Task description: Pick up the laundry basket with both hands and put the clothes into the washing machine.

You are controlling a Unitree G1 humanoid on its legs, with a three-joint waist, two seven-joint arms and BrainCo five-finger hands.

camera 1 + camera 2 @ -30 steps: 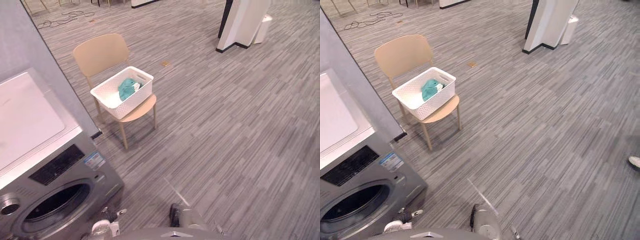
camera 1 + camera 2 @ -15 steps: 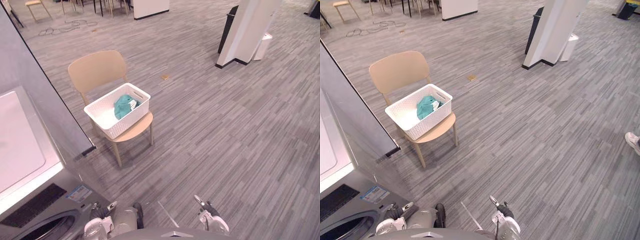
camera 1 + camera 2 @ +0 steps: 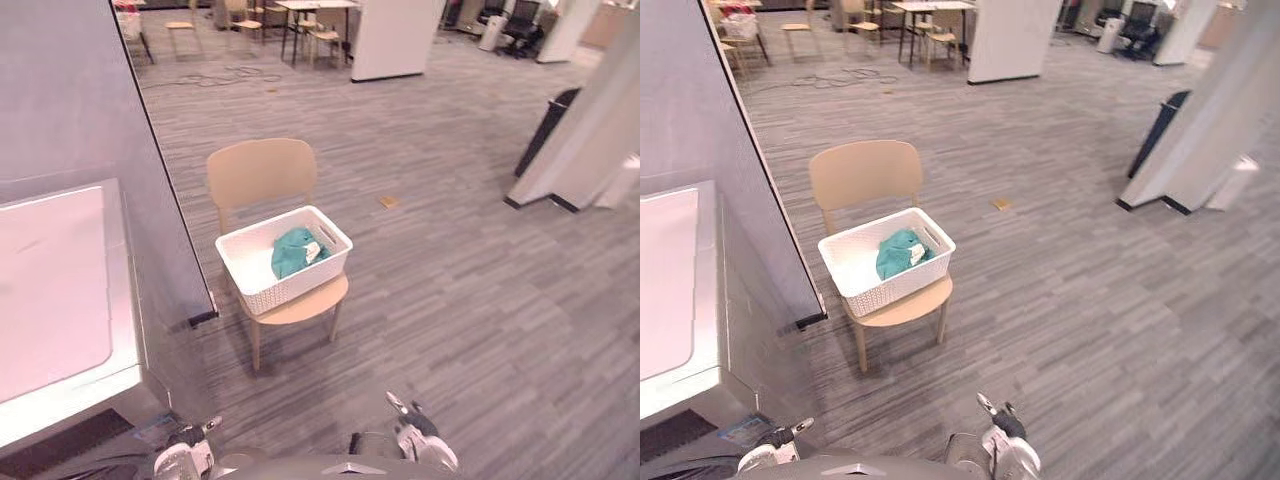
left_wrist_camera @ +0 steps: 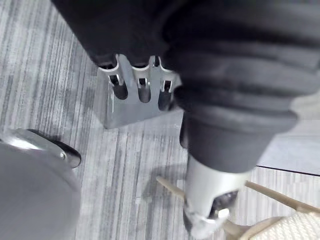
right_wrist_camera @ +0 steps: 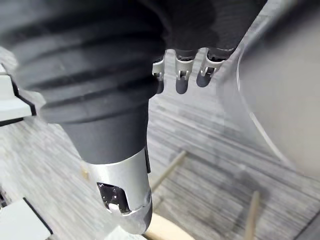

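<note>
While both hands hang empty, your laundry basket (image 3: 284,258) sits on the seat of the tan chair (image 3: 262,172), white and lattice-sided, turned a little askew across the seat. In it lies a bundle of teal clothes (image 3: 292,252), bunched toward the end farther from the washing machine (image 3: 55,290). That machine stands at your left with its white top toward you. A grey partition (image 3: 90,120) rises between it and the chair, and the chair stands just beside the partition's foot.

Your left hand (image 4: 137,95) hangs above the striped grey floor (image 3: 1090,300), its fingers relaxed around nothing and its thumb (image 4: 207,205) straight. Past it you can see the chair's wooden legs and a corner of the basket. Your right hand (image 5: 180,75) is slack too, dark fingertips loose and nothing in its hold, with chair legs beyond it. Both hands are well apart from the basket.

Behind the chair a small tan object (image 3: 1001,204) lies on the floor. Farther off stand a white column (image 3: 1015,40), a black bin (image 3: 1155,130) beside another column, and tables (image 3: 925,12) near a loose cable (image 3: 830,78).
</note>
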